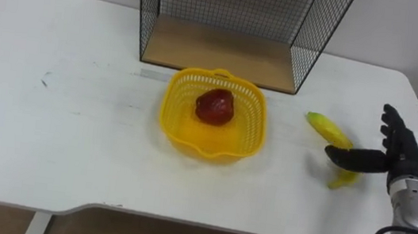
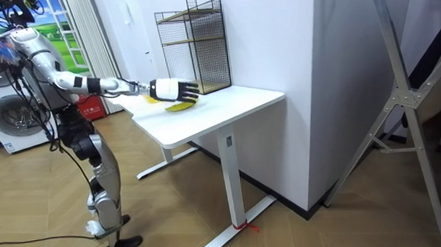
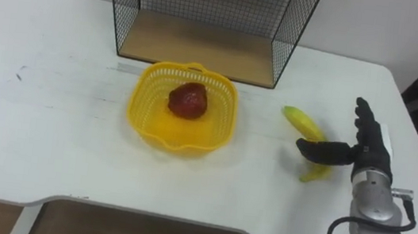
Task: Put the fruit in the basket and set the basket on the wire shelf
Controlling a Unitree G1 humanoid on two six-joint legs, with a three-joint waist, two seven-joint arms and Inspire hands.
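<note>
A yellow plastic basket (image 1: 248,130) (image 3: 146,109) sits mid-table with a red fruit (image 1: 215,106) (image 3: 187,100) inside it. To its right a yellow banana (image 1: 330,130) (image 3: 302,121) lies flat on the white table. My right hand (image 1: 398,153) (image 3: 371,148) is open just right of the banana, fingers pointing forward, thumb reaching over the banana's lower end. The black wire shelf (image 1: 229,19) (image 3: 206,13) with a wooden floor stands behind the basket. From the side, the room view has my right hand (image 2: 173,89) stretched over the banana (image 2: 179,106).
The white table (image 1: 47,137) has free room left of the basket; its front edge runs along the bottom. I stand at the table's long front side by a washing machine (image 2: 6,115). A white wall (image 2: 276,34) backs the table.
</note>
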